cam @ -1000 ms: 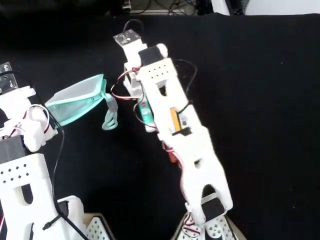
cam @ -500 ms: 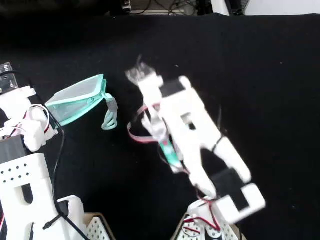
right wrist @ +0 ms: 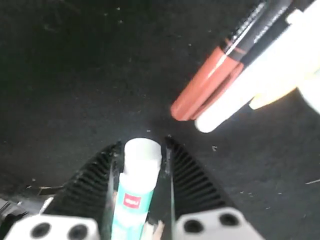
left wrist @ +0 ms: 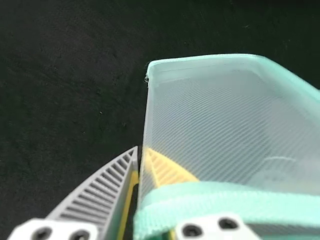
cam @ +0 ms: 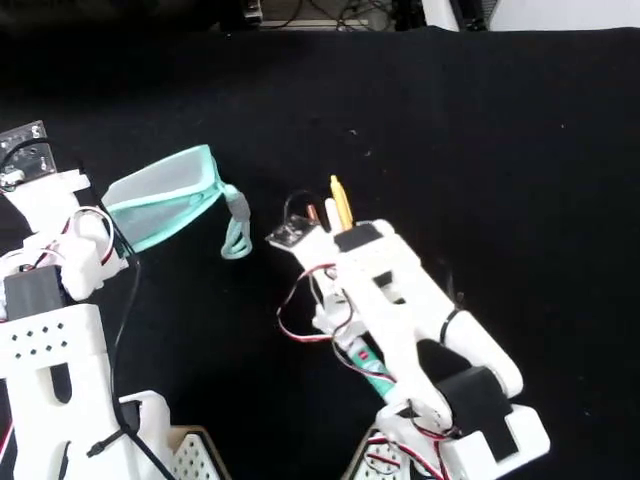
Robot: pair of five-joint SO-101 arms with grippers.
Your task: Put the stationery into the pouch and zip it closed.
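**Item 1. Pouch (cam: 160, 200).** Mint mesh.
- Position: it is held up above the left of the counter (cam: 520, 150).
- Hold: the left gripper (left wrist: 140, 156) is holding it. The fingers are pinching one end of the fabric, with a ribbed grey finger outside and the other showing yellow through the mesh.
- Axis: in the high view the long axis is running from that gripper up and to the right, toward the middle of the counter.
- Strap loop (cam: 236, 228): it is hanging from the far end.
- Purpose, as a judgement: the pouch is being offered toward the other arm so that stationery can be slid in lengthwise. Whether the zip is standing open cannot be told.

**Item 2. Glue stick (right wrist: 131, 200).** Teal body, white cap.
- Hold: the right gripper (right wrist: 142, 144) is carrying it, with the fingers pressing on either side of the cap end.
- Axis: the stick is lying along the fingers, cap leading, and is pointing down at the counter just short of the pens.
- Purpose, as a judgement: this lengthwise grip is keeping the stick in line for a cap-first set-down by the pens.

**Item 3. Pens (right wrist: 235, 65).** A loose bundle of red-brown, black, white and yellowish barrels.
- Position: they are lying side by side on the counter, not yet collected.
- Axis: in the high view their tips (cam: 338, 200) are pointing away from the arm bases, and the barrels are running back under the right arm (cam: 400, 310).
- Relation: they are resting well apart from the pouch.
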